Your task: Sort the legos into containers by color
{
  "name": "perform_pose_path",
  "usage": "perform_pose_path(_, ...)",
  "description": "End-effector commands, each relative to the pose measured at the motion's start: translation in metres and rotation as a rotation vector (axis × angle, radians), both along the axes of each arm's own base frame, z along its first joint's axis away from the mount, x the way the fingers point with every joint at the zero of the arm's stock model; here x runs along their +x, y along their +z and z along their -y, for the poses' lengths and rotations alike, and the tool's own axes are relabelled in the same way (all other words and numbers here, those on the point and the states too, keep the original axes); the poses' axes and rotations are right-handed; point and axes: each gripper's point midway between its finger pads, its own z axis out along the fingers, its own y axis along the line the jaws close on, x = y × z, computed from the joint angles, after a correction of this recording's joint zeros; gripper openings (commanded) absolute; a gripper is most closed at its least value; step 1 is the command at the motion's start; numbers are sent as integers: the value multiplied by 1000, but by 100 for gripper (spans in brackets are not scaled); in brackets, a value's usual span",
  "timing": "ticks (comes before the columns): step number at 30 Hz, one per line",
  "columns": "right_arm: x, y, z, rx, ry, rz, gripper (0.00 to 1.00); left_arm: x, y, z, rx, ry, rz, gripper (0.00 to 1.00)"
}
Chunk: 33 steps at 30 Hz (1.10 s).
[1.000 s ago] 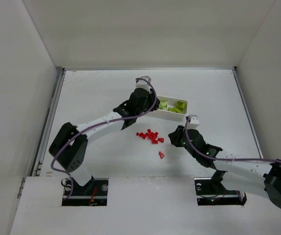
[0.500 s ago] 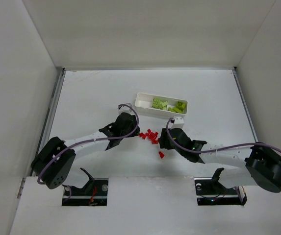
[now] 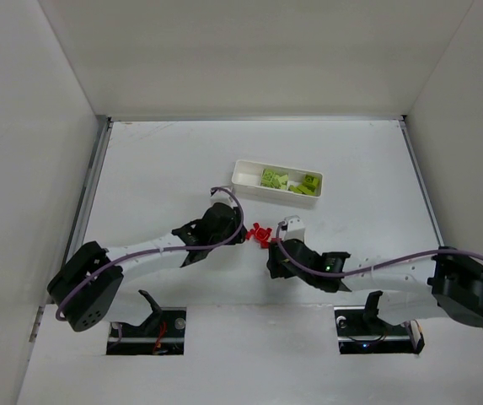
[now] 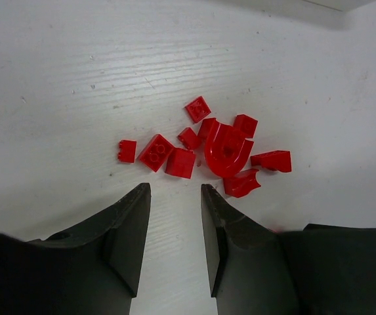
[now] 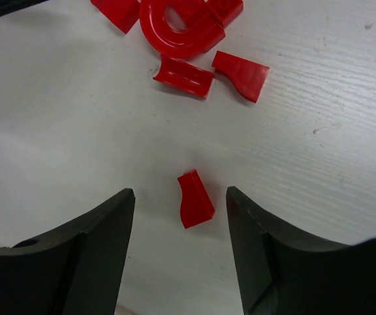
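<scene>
The worktop (image 3: 157, 169) is a flat white surface. Up close in the wrist views it shows a fine streaked grain with a few small scuffs. Plain white walls (image 3: 224, 51) close it in on the left, the back and the right. A grey metal rail (image 3: 88, 198) runs along its left edge. At the near edge, a white board (image 3: 258, 354) has 2 cut-outs where the arm bases sit. Purple cables (image 3: 140, 249) trail along both arms.

The long white tray (image 3: 245, 175) lies toward the back of the worktop, slightly right of centre. The yellow-green legos (image 3: 273, 179) lie inside it, from its middle to its right end. The red legos (image 3: 260, 234) are all outside the tray, in a loose cluster on the bare worktop nearer the arms, well apart from it. Among them is a curved arch piece (image 4: 227, 149), with small bricks touching it or just beside it.

The left hand (image 4: 173, 193) is low over the worktop just left of the cluster. Its jaws are apart by a narrow gap with only bare surface between them, and the nearest bricks are just beyond the fingertips (image 4: 138, 197).

The right hand (image 5: 179, 191) is just on the near side of the cluster with its jaws spread. 1 lone red brick (image 5: 195, 200) lies flat on the worktop between them, touching neither finger.
</scene>
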Motion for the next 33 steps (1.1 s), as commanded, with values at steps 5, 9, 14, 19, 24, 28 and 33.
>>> perform_pose_path(5,-1,-10,-2,-31,-14,-25,52,-1,-1,2,-15,11,10,33)
perform_pose_path(9,-3,-20,-1,-71,0,-47,37,0,-4,-3,-31,36,1,33)
perform_pose_path(14,-3,-12,-3,-54,-6,-46,20,-2,-4,0,-46,24,-3,33)
perform_pose_path(19,28,46,-11,90,-30,49,20,2,-4,-9,-51,52,8,34)
perform_pose_path(24,100,112,-27,211,-58,194,21,10,-9,-17,-71,91,1,34)
perform_pose_path(28,168,133,-48,221,-73,272,22,9,-15,-18,-77,99,-12,34)
perform_pose_path(33,233,127,-70,174,-89,296,23,10,-14,-18,-92,99,0,34)
